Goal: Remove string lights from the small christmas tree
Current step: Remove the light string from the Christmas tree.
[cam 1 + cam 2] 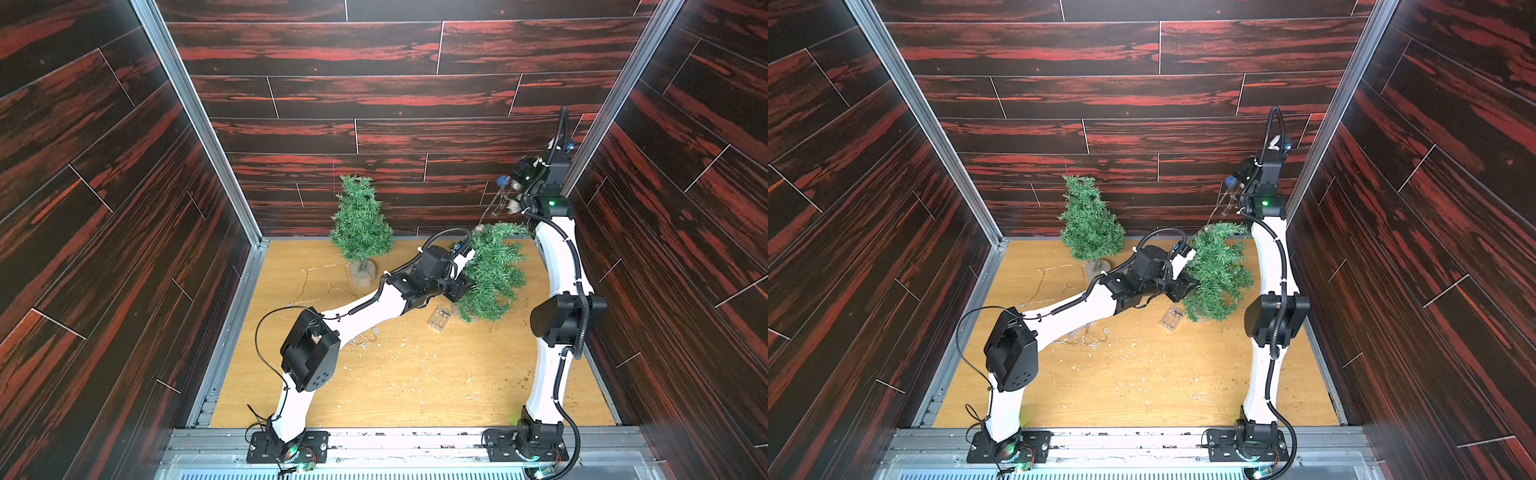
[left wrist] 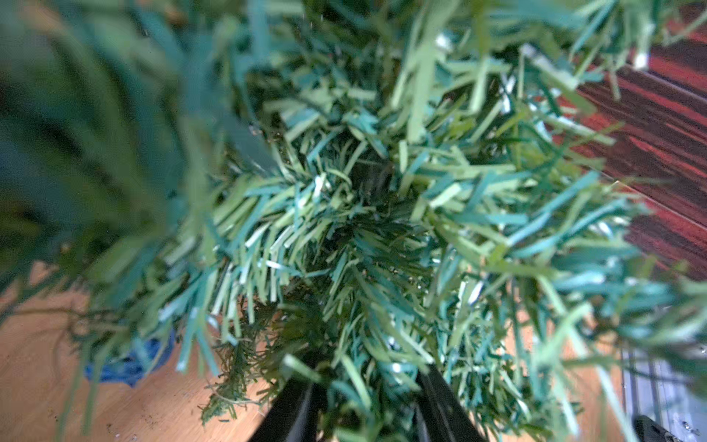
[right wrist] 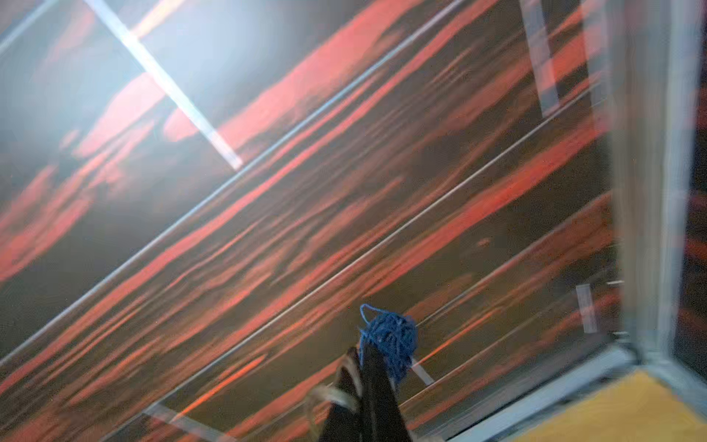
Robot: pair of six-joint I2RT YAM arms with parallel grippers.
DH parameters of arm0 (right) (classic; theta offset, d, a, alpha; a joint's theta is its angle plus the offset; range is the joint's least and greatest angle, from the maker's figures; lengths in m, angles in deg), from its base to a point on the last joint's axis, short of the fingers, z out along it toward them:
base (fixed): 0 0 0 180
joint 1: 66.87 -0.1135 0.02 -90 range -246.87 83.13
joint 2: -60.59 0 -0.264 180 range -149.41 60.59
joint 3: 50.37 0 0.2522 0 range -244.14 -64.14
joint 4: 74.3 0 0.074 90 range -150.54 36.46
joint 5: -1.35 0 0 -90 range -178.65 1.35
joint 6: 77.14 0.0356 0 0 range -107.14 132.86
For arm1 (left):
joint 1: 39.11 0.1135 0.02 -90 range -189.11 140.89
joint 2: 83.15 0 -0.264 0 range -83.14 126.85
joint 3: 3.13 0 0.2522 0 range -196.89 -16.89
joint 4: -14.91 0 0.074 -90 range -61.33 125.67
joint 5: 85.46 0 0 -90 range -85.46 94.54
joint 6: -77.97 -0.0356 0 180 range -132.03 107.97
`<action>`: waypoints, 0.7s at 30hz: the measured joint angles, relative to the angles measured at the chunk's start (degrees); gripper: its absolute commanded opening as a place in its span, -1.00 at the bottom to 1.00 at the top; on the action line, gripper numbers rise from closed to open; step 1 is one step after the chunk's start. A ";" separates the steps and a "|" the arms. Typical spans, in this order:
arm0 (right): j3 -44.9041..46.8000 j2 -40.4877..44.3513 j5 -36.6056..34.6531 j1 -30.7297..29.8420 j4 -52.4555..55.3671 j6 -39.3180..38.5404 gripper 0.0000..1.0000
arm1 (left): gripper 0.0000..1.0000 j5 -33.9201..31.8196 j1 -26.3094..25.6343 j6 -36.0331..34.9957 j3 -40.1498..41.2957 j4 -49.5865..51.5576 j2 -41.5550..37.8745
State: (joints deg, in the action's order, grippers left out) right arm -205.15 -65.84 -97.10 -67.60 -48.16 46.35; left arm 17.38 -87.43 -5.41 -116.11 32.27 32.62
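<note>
**A:** Well, in both top views the left pincer (image 1: pixel 464 286) is biting into the lower branches of the leaning small green tinsel tree (image 1: pixel 492 270), its jaws standing partly apart with foliage packed between them. The right pincer (image 1: pixel 509 183) is hanging high by the back corner. It is pinching tight on the thin pale wire strand with blue and white woven balls (image 1: pixel 492 208), which is running down to the treetop.

**B:** So which step is going on?

**A:** Unwinding, I'm judging: one arm is bracing the tree while the other is drawing the strand off. The next move is asking for a pull further from the top, or a lower regrasp.

**B:** Anything already off?

**A:** A thin silvery wire strand (image 1: pixel 320 286) is lying loose on the wooden table (image 1: pixel 415 395). A clear plastic battery box (image 1: pixel 439 319) is lying just beside the tree.

**B:** What is the left wrist view adding?

**A:** Needles are filling it and the black fingers (image 2: pixel 294 409) are poking in. A blue woven ball (image 2: pixel 130 367) is showing low under the branches, hidden from above.

**B:** And the right wrist view?

**A:** Another blue ball (image 3: pixel 388 340) is sitting at the closed tips, with no tree showing.
</note>
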 measured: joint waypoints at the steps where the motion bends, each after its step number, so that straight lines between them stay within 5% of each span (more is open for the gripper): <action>1: 0.83 0.00 2.93 -0.02 -0.74 0.59 -1.00 | -0.09 -0.13 0.00 -0.37 0.02 0.28 -0.26; 8: 3.08 0.00 21.68 -0.31 -4.85 5.42 -1.00 | 0.15 -1.73 0.37 -3.02 4.11 1.36 -5.81; 21: 2.08 0.00 36.61 -1.46 -8.74 8.94 -1.00 | 0.47 0.33 8.85 0.28 8.72 -2.86 -17.49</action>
State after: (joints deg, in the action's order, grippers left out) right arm -203.07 -65.84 -60.49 -69.06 -56.90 55.29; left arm 17.71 -78.58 -5.13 -107.39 29.41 15.13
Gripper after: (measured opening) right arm 0.047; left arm 0.689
